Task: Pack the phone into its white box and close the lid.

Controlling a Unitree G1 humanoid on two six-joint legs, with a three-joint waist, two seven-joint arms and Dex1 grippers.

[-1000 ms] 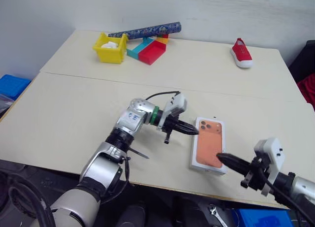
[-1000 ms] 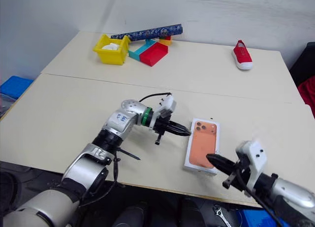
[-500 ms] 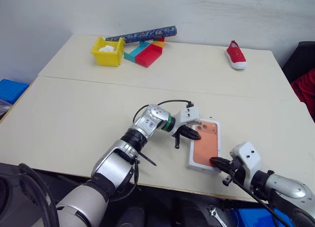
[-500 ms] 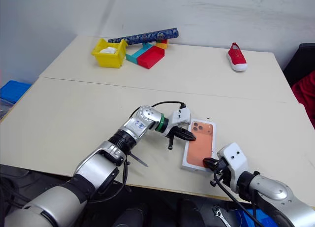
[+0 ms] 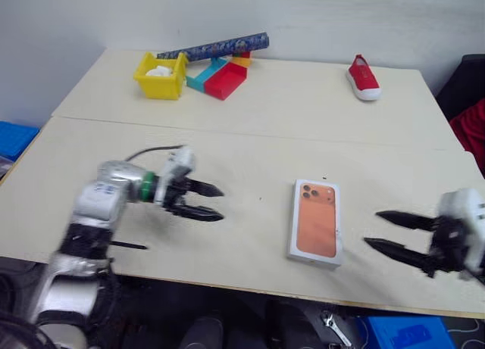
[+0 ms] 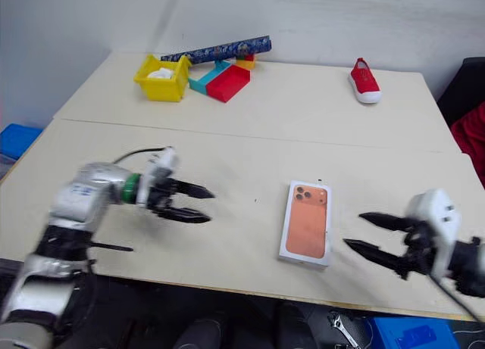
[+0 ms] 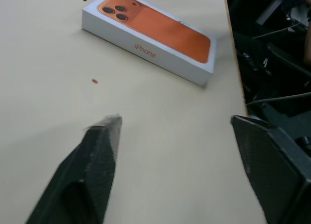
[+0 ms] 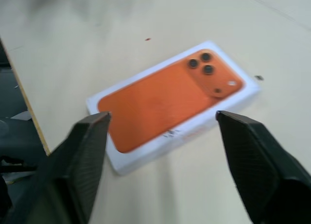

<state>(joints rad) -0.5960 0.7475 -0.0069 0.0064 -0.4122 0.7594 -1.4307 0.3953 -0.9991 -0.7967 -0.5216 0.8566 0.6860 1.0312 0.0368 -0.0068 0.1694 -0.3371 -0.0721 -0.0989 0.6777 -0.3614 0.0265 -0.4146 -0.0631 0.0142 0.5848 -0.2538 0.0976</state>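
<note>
The white box (image 5: 313,257) lies flat near the table's front edge, closed. Its lid (image 5: 317,222) is on top, with the printed orange phone facing up. The phone itself is hidden. My left gripper (image 5: 221,204) hovers well to the left of the box, pointing toward it, open and holding nothing. My right gripper (image 5: 372,228) hangs a short way to the right of the box, open and holding nothing. The left wrist view shows the closed box (image 7: 146,51) beyond the spread fingers (image 7: 99,151). In the right wrist view the lid (image 8: 165,95) lies between and beyond the fingers (image 8: 87,146).
At the back left stand a yellow bin (image 5: 160,75), red and teal trays (image 5: 224,78) and a patterned tube (image 5: 216,46). A red shoe (image 5: 363,78) lies at the back right. The table's front edge (image 5: 250,288) runs just below the box.
Both grippers were shut with their tips over the box's left and right edges. Now both have pulled away, the left far to the left and the right to the right and up, and both have opened.
</note>
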